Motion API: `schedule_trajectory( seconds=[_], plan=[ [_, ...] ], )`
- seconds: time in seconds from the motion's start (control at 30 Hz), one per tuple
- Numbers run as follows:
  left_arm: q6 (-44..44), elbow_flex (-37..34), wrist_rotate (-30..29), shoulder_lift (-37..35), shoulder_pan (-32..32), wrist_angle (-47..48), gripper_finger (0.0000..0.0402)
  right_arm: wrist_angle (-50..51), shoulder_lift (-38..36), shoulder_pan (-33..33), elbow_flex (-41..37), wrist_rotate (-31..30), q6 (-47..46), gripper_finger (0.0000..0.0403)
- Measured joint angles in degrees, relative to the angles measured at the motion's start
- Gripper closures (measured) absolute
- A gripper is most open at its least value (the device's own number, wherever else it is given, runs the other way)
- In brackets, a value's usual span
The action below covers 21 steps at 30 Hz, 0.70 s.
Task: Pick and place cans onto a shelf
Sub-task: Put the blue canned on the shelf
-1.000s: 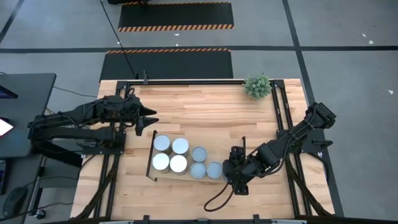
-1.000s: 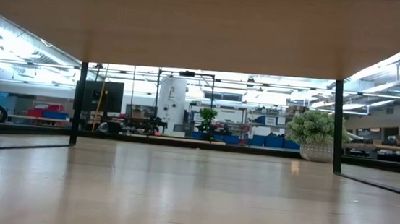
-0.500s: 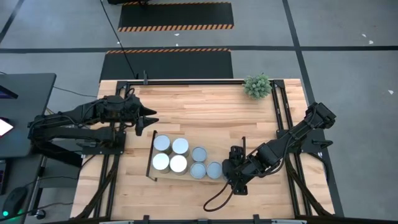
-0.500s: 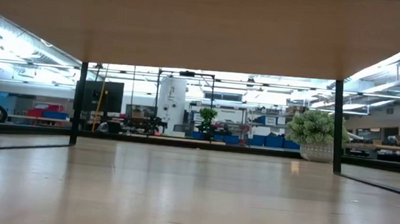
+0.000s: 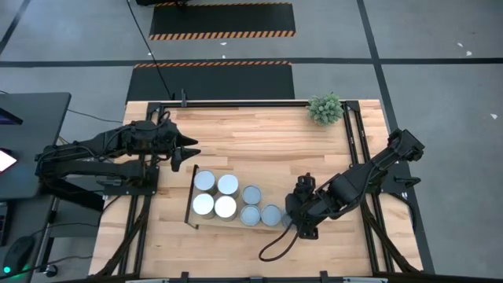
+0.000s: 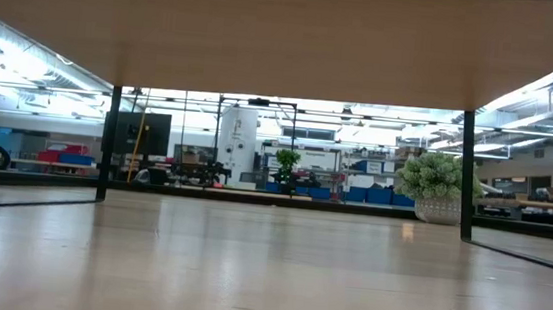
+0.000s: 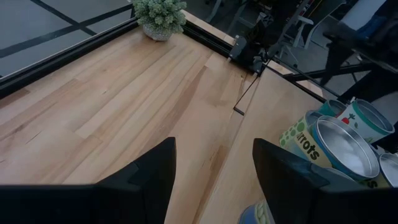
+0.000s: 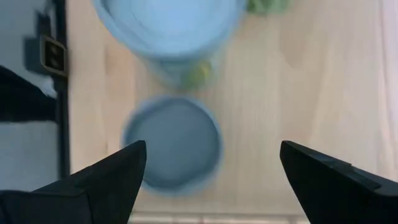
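Wooden tabletop (image 5: 259,141): shelf (image 5: 236,225) carrying the cans (image 5: 215,194), grouped by size. Right gripper (image 5: 292,224), fingers wide apart and empty, hangs above the end can, apparently just delivered. Left gripper (image 5: 191,152) waits behind, partly open, empty.

Even overhead light, bright, no harsh glare. Arms throw only soft, short shadows on the tabletop (image 5: 259,137). Low view: wood close to the lens blurs out; ceiling strip lights in the room behind are bright, and the board (image 6: 287,35) overhead reads as a dim underside. Right wrist view soft all over, the cans (image 8: 173,144) smeared, bluish. Left wrist view crisp.
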State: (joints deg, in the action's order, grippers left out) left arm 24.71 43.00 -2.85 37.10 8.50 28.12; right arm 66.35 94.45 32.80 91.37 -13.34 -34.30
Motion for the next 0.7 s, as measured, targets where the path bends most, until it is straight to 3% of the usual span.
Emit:
schedule_trajectory(
  seconds=[0.7],
  plan=[
    [0.0, 0.0, 0.0, 0.0, 0.0, 0.0, 0.0182, 7.3, -0.8, -0.1, 0.1, 2.7, 5.9, 0.0029]
  ],
)
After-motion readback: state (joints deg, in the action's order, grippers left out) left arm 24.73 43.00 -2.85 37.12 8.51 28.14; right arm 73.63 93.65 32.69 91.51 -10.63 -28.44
